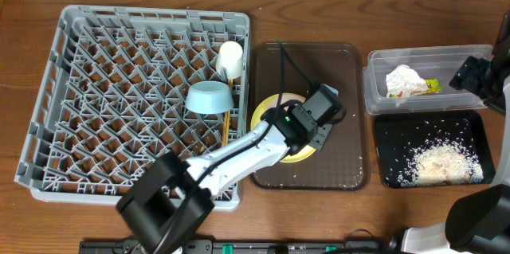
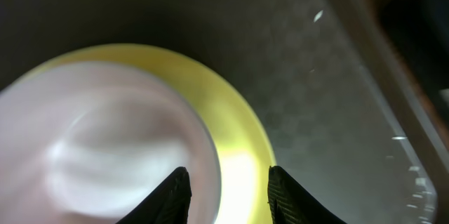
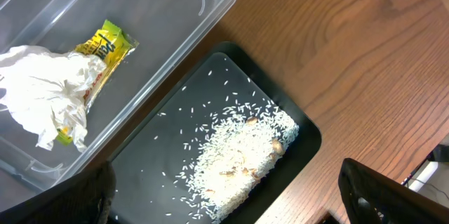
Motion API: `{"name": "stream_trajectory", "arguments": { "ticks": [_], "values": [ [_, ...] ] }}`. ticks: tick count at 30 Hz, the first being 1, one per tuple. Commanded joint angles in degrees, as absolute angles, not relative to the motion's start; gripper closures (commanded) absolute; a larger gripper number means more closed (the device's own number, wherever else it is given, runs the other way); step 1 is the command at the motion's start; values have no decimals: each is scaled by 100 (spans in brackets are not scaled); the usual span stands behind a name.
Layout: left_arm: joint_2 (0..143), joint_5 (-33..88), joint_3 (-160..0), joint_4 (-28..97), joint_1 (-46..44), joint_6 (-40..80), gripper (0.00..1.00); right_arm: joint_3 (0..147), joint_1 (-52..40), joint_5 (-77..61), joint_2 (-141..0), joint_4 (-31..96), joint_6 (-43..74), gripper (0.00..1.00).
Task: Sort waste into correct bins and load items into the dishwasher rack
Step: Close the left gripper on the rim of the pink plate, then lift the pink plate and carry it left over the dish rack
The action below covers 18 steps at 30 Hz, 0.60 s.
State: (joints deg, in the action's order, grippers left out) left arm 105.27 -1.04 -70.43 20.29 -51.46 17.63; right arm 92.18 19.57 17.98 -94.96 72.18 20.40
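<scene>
- At the centre of the overhead view, on the dark brown serving tray [image 1: 351,87], the yellow plate [image 2: 228,115] carries the white bowl [image 2: 105,147]. These look like the last two items left to load, stacked as they would be after a meal.
- Close above them, the left gripper [image 2: 230,182] has its jaws partly spread and straddling the bowl's right-hand rim. One finger hangs over the bowl's inside, the other over the bare yellow plate just outside it. A strip of plate shows between the rim and the outer finger, so the jaws are not pinching anything yet. Judging by the pose, a rim grasp on the bowl is being lined up.
- At the left of the overhead view, the dishwasher rack [image 1: 111,127] already holds the light blue bowl [image 1: 209,97], the small white cup [image 1: 229,59] and the chopsticks [image 1: 226,123], grouped near its right edge, the side nearest the tray.
- At the upper left of the right wrist view, the clear tub [image 3: 175,13] holds the crumpled napkin [image 3: 49,90] and the snack packet [image 3: 105,45], touching each other.
- Just beside it, the black tray [image 3: 302,136] holds the rice scraps [image 3: 238,154], so dry waste and food waste sit apart.
- Above that tray, the right gripper [image 3: 231,189] hangs with jaws spread wide and nothing between them.
</scene>
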Motion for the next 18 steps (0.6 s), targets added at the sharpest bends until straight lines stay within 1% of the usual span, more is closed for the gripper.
{"name": "stream_trajectory", "arguments": {
  "ticks": [1, 6, 14, 16, 18],
  "values": [
    [10733, -454, -7057, 2010, -5133, 1649, 61, 9244, 2018, 1857, -9402, 7223, 2117, 1],
    [10759, -556, -7057, 2021, -5131, 1656, 61, 9244, 2018, 1857, -9402, 7223, 2117, 1],
    [10763, -364, -6941, 1992, -5135, 1675, 62, 9244, 2018, 1857, -9402, 7223, 2117, 1],
    [10781, -368, -6925, 1999, -5133, 1673, 63, 9244, 2018, 1857, -9402, 7223, 2117, 1],
    [10794, -368, -6921, 2001, -5129, 1673, 68, 9244, 2018, 1857, -9402, 7223, 2117, 1]
  ]
}}
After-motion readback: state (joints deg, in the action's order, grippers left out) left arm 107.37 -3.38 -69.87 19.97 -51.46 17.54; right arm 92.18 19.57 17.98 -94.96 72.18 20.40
